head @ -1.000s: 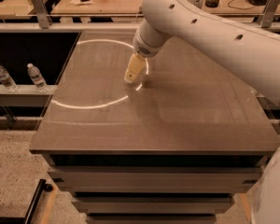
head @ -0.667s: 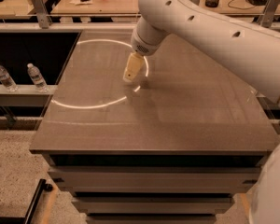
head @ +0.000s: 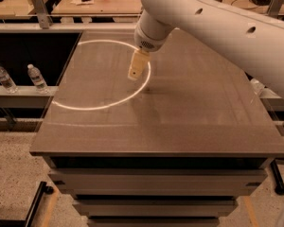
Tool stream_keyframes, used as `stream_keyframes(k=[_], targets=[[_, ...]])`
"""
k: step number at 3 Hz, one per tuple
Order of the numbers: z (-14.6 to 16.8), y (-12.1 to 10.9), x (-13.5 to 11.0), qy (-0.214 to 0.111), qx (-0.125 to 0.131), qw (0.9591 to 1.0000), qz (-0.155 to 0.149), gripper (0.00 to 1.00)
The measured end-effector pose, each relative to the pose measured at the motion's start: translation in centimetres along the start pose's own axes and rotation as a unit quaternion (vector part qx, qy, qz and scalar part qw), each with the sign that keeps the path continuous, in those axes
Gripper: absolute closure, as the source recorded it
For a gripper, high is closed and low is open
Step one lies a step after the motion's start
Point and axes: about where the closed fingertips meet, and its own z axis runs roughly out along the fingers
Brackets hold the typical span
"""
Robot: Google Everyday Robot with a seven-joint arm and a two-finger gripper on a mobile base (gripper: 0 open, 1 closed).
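**A:** Hovering is about all I can report. The pincer hangs from the white arm and points down just above the desk. It sits over the right-hand edge of a ring of light reflected in the top.

**B:** Spread or pressed together?

**A:** I cannot tell from this angle. No object shows at its tip, and it looks apart from the surface rather than touching it.

**B:** How far along would you put things?

**A:** At a hovering stage, I'd judge. I can see nothing gripped, so any grasp looks not yet made.

**B:** And the surroundings?

**A:** The desk is dark brown and glossy, with drawers underneath. Two water bottles stand upright on a ledge off to the left, well apart from the pincer. Behind are wooden benches with small clutter that I can't make out. Below is a speckled floor.
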Motion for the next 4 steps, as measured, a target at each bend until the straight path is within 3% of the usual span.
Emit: stream_keyframes(k=[2, 3, 4], targets=[[-5.3, -0.2, -0.9, 0.008, 0.038, 0.999, -0.023, 0.0], [-7.8, -0.7, -0.7, 0.009, 0.041, 0.9987, -0.029, 0.0], [-7.8, -0.7, -0.7, 0.009, 0.041, 0.9987, -0.029, 0.0]])
